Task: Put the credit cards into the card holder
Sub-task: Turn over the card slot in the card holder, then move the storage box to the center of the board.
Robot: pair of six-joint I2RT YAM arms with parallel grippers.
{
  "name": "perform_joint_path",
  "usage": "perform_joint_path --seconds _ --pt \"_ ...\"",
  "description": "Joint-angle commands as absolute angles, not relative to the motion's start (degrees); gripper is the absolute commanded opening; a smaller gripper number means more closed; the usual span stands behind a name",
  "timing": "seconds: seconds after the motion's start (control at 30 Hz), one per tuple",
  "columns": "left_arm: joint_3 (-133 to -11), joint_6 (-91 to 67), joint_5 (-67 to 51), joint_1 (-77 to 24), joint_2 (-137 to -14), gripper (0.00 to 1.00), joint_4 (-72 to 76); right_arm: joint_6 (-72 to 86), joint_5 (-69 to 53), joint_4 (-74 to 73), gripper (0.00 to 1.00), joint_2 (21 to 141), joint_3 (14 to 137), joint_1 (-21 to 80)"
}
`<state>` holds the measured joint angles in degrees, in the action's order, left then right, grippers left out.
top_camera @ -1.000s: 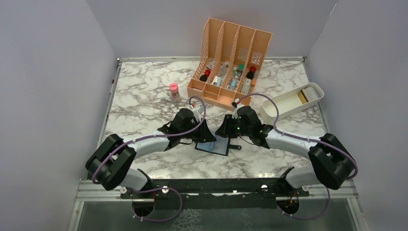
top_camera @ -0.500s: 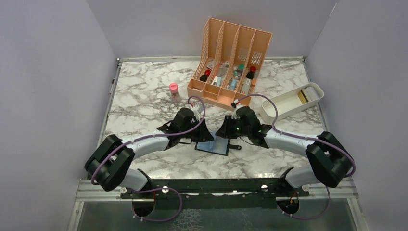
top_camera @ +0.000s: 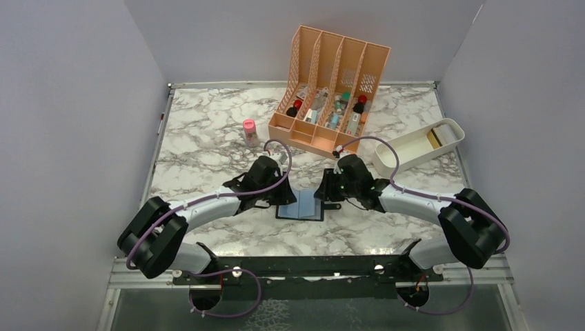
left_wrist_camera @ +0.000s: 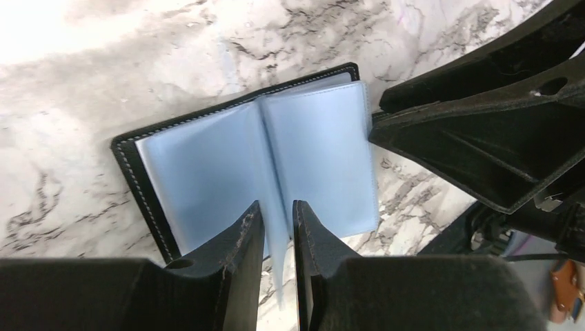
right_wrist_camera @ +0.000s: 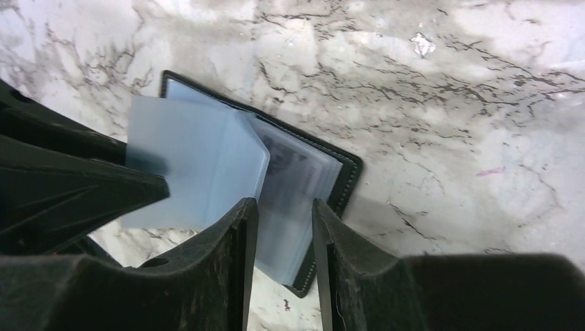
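Left gripper (left_wrist_camera: 276, 204) straddles raised leaf (left_wrist_camera: 276, 265) at spine of black bluish-sleeved folding wallet (left_wrist_camera: 207, 158), pinch unclear; right gripper (right_wrist_camera: 283, 203), parted, hovers opposite.

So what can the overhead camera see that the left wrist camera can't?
Only overhead: the orange organiser, the white tray, a pink-capped bottle and the arms' full length. Only left wrist: the card holder close up, its stitched edge, and a bluish leaf standing between the left jaws. Both: the holder lying open on the marble table, with the right arm beside it.
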<state>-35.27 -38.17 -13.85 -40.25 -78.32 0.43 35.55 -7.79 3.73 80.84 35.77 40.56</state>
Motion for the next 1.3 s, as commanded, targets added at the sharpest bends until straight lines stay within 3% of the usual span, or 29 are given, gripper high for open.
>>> perform_joint_path --seconds 0.0,0.23,0.43,0.73,0.83,1.0,1.27 --pt "-36.51 -36.59 -8.18 -40.61 -75.64 0.24 -3.35 33.39 -3.63 -0.05 0.4 80.14 35.4 40.96" --pt "-36.31 -35.93 -7.7 -40.61 -75.91 0.21 -4.29 30.89 -1.66 -3.17 0.42 78.78 38.02 40.96" --pt "-36.12 -35.23 -6.33 -40.56 -75.84 0.18 -5.77 22.29 0.75 -5.86 0.55 77.79 43.56 39.89" --pt "-35.99 -35.25 -8.34 -40.28 -75.25 0.18 -6.05 8.82 -0.24 -11.65 0.57 79.1 57.52 27.2" --pt "-36.14 -35.38 -9.05 -40.08 -74.7 0.26 -6.73 5.81 2.43 -13.99 0.58 80.36 62.53 21.61" --pt "-37.39 -33.67 -5.47 -39.77 -72.68 0.29 -11.31 2.77 4.87 -16.53 0.6 83.97 68.77 11.42" --pt "-42.6 -28.79 -0.2 -39.73 -68.44 0.46 -18.28 -3.78 11.78 -16.48 0.61 90.63 72.8 0.38"
